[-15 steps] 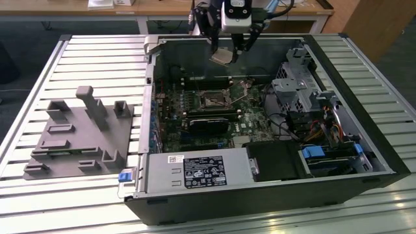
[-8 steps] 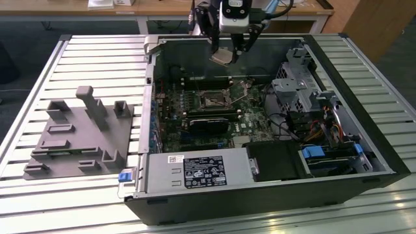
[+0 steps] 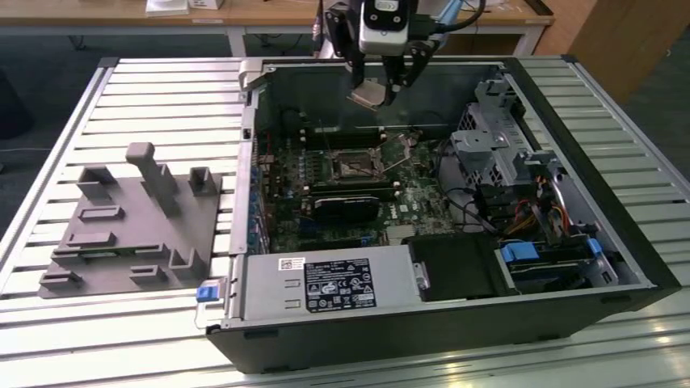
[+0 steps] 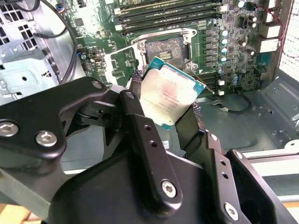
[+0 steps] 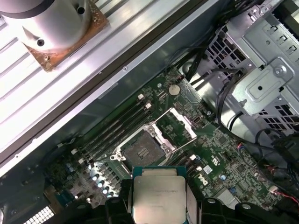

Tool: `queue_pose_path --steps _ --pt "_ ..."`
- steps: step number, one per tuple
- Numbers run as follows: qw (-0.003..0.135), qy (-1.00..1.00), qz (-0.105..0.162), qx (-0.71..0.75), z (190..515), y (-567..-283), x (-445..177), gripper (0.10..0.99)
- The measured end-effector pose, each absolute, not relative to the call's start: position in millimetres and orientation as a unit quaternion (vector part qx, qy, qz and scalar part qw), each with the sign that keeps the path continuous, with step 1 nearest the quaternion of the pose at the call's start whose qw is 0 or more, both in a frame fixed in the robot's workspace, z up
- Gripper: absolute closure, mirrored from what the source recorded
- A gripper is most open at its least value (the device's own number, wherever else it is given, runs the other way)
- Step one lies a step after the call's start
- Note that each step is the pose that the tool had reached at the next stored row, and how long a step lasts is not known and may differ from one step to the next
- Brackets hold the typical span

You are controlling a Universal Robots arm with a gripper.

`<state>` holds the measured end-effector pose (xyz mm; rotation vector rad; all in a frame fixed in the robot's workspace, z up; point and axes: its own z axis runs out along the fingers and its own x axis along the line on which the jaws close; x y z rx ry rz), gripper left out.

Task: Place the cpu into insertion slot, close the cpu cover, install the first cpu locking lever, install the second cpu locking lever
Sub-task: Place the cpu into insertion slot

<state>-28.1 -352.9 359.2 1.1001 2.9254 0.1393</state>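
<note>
While pinching the cpu [image 4: 173, 93] by two opposite edges in the gripper [image 4: 166, 101], tilted and well above the slot [image 4: 163, 49] below and ahead of the fingertips, with the cover [image 5: 186, 120] raised just beside that slot, risks a slip in the grip, a skewed landing, bent socket pins, or a knock against the cover.

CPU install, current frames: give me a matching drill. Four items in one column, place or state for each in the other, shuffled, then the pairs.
Column A
1. cpu
2. insertion slot
3. cpu cover
4. grey fixture

Column B
a. swung open, off the insertion slot
b. on the slatted table, at the exterior view's left
c. gripped in the pincer, above the motherboard
d. bare, nothing seated in it

Pairs: 1-c, 2-d, 3-a, 4-b
</note>
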Motion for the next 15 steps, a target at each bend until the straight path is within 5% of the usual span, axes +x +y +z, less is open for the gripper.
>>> queue_pose_path --steps 15 --pt "0.009 0.916 0.044 0.398 358.8 -352.6 -28.1 0.545"
